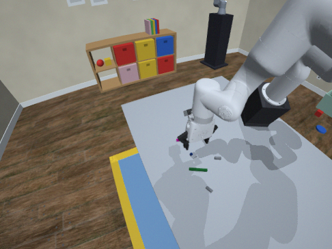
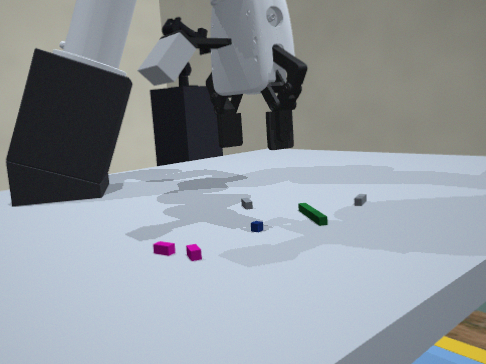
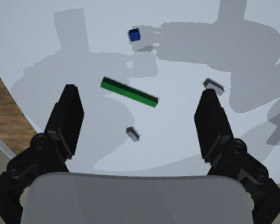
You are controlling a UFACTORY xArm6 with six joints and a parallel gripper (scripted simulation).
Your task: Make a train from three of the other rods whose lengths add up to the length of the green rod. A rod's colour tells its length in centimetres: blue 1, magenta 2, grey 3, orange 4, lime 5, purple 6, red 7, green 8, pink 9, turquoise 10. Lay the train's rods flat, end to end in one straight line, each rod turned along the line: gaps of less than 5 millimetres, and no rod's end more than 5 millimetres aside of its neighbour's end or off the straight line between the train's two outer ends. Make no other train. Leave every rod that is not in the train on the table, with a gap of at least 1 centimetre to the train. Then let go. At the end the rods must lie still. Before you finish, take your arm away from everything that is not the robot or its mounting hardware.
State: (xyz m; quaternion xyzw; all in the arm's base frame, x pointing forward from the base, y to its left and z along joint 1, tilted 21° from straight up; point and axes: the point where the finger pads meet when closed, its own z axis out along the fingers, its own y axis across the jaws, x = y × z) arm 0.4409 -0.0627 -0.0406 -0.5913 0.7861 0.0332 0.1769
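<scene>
The green rod (image 2: 312,213) lies flat near the middle of the table; it also shows in the top view (image 1: 198,169) and in the wrist view (image 3: 129,92). A small blue rod (image 2: 256,226) lies to its left. Two grey rods lie apart, one behind the blue rod (image 2: 246,203) and one right of the green rod (image 2: 360,199). Two magenta rods (image 2: 164,248) (image 2: 194,252) lie close together at the front left. My gripper (image 2: 255,134) hangs well above the table over the rods, open and empty. In the wrist view the gripper (image 3: 138,92) frames the green, blue and grey rods.
The arm's black base (image 2: 60,124) stands at the table's left rear. A second black pedestal (image 2: 182,124) stands behind the table. The table's front edge (image 2: 425,314) runs at the lower right. A yellow and blue mat (image 1: 136,201) lies on the floor beside the table.
</scene>
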